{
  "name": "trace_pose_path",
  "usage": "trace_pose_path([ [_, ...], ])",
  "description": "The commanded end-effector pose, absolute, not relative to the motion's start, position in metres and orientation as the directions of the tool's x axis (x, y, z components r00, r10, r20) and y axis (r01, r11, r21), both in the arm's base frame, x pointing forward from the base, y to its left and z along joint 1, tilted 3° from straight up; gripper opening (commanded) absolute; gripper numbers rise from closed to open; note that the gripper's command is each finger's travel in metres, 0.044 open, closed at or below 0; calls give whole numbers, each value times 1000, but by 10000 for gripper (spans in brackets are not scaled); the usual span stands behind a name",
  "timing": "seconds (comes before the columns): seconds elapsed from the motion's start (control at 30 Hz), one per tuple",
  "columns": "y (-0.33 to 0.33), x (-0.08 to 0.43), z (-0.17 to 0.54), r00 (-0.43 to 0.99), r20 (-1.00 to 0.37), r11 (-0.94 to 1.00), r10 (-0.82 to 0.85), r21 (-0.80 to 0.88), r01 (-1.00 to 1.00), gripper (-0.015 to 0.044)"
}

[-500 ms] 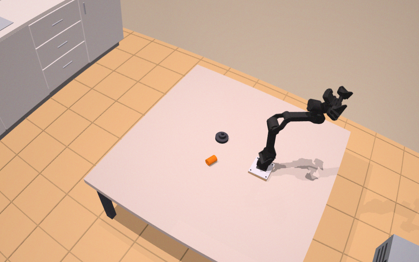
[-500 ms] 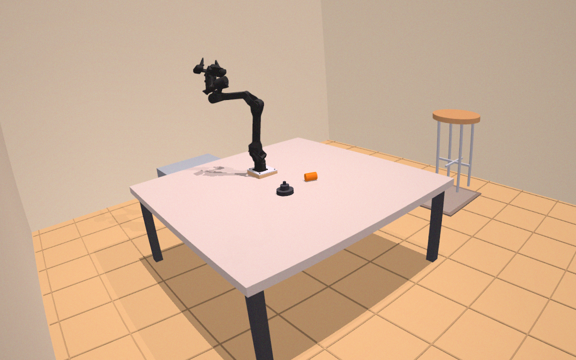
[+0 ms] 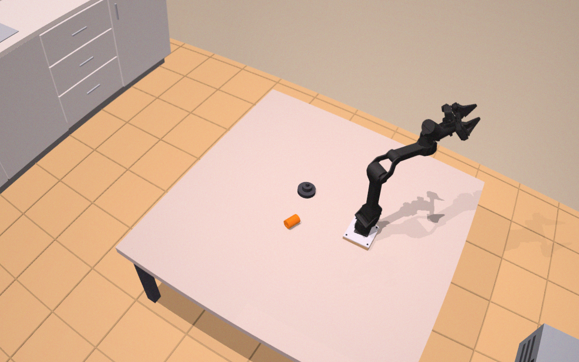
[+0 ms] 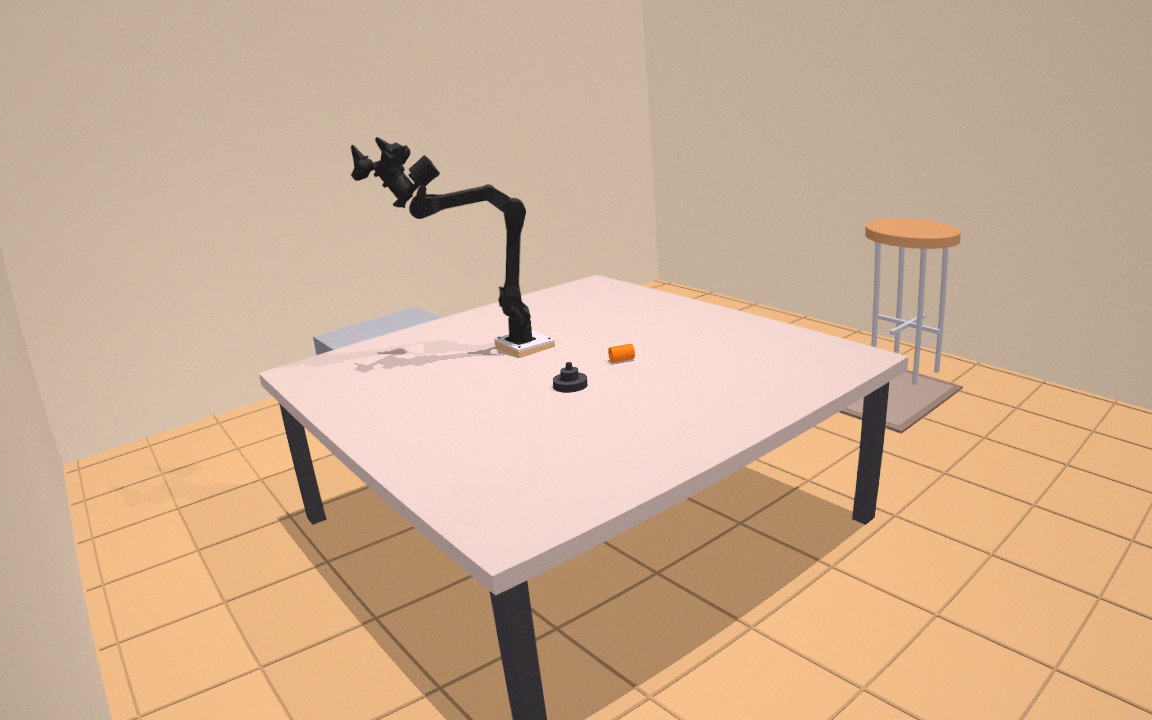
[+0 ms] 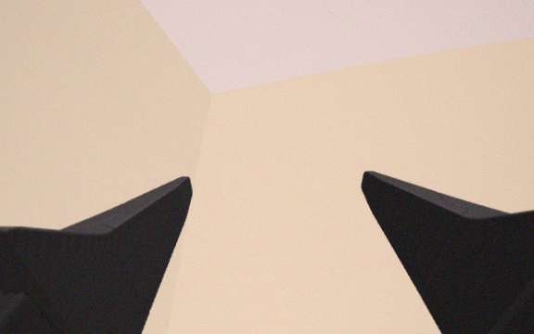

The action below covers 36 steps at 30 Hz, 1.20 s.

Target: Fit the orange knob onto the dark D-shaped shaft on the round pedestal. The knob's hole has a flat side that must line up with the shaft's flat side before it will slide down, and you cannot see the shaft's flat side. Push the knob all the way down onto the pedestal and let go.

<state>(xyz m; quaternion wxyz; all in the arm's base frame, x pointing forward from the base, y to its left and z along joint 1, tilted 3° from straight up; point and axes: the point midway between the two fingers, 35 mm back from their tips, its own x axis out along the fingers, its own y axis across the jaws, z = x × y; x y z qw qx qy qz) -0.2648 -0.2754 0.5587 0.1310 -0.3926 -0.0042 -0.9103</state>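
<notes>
The orange knob point(image 3: 291, 220) lies on its side on the table, a little in front of the round dark pedestal point(image 3: 306, 189) with its short shaft. Both also show in the exterior view, the knob point(image 4: 621, 352) to the right of the pedestal point(image 4: 569, 379). My gripper point(image 3: 473, 115) is open and empty, raised high in the air and pointed away from the table, far from both objects. It also shows in the exterior view point(image 4: 371, 157). In the wrist view the open fingers frame only walls and ceiling.
The arm's base plate point(image 3: 361, 234) stands on the table to the right of the knob. Grey cabinets point(image 3: 35, 67) line the far left. A stool point(image 4: 910, 295) stands beyond the table. A grey box point(image 4: 374, 329) sits behind the table.
</notes>
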Motion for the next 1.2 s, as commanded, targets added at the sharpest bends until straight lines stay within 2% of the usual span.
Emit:
trace_pose_path([
  [0.0,-339,-228,534,-636,633,-890,-441,-218,400,440],
  [0.13,-389,-180,512,-571,544,-780,-615,-316,540,440],
  [0.27,-417,-134,492,-488,465,-657,-738,-329,678,440],
  [0.47,-461,-33,447,-276,289,-385,-917,-455,803,440],
  [0.53,-464,3,437,-184,244,-276,-952,-430,859,440],
  [0.57,-464,6,436,-178,240,-269,-954,-429,862,440],
  [0.83,-456,147,372,153,-17,138,-988,-537,832,440],
  [1.17,-375,293,296,484,-320,573,-814,-576,583,440],
])
